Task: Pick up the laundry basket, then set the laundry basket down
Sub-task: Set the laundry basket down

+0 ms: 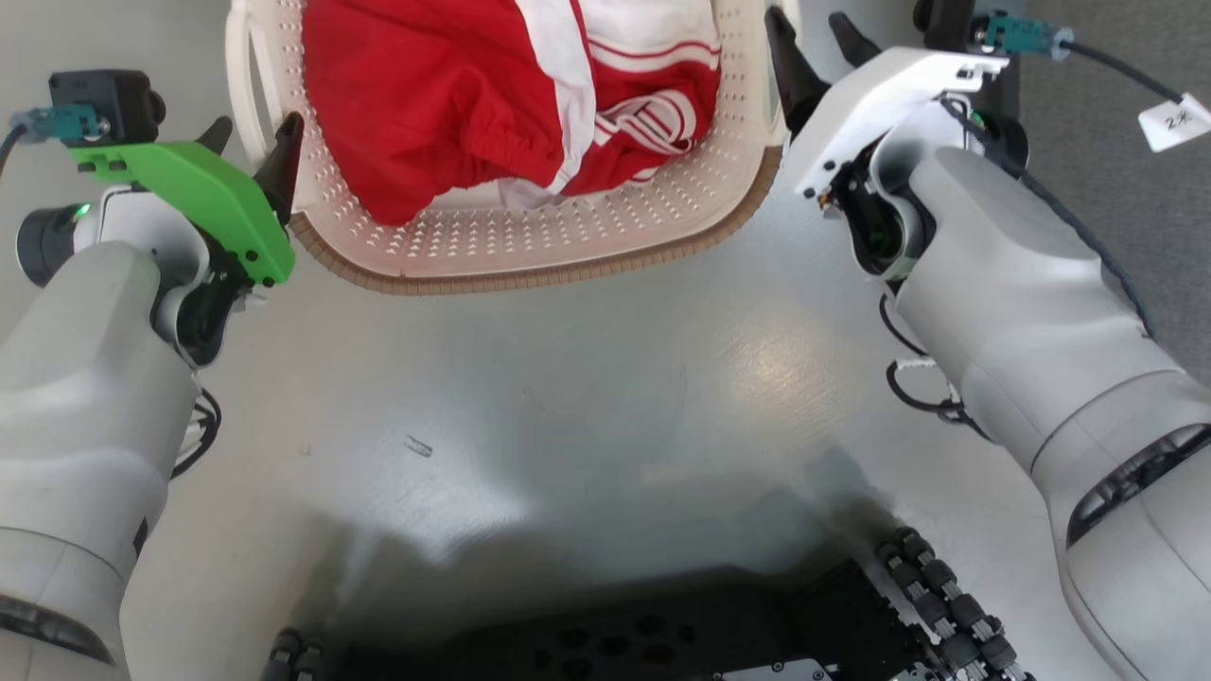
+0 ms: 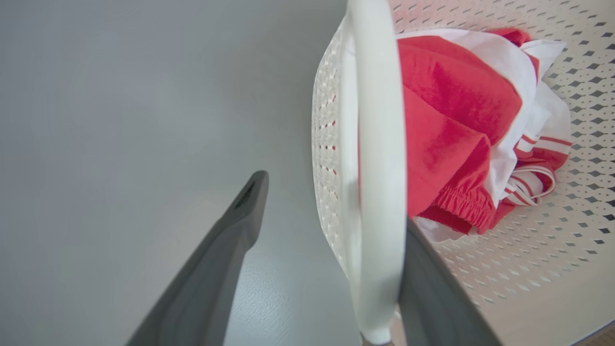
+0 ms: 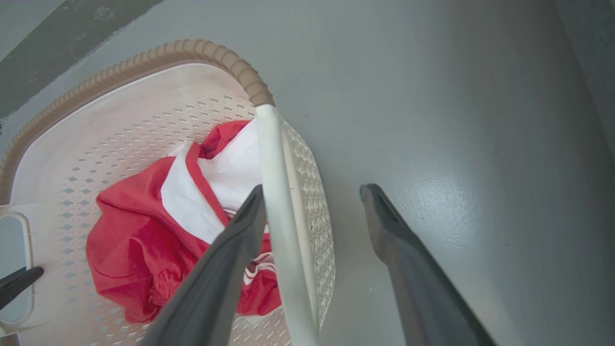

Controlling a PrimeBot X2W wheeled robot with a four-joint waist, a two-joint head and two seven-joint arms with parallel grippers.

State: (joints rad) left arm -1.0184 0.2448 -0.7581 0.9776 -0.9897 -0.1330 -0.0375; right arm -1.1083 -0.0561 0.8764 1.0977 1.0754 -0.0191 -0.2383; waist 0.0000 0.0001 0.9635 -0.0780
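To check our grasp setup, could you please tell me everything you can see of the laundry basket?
The laundry basket is cream perforated plastic, rounded-rectangular, with a brown woven-look rim and white loop handles on two sides. It looks upright on the grey floor and holds crumpled red-and-white clothing. The open left gripper and open right gripper each straddle a handle, one finger inside, one outside; contact is unclear.
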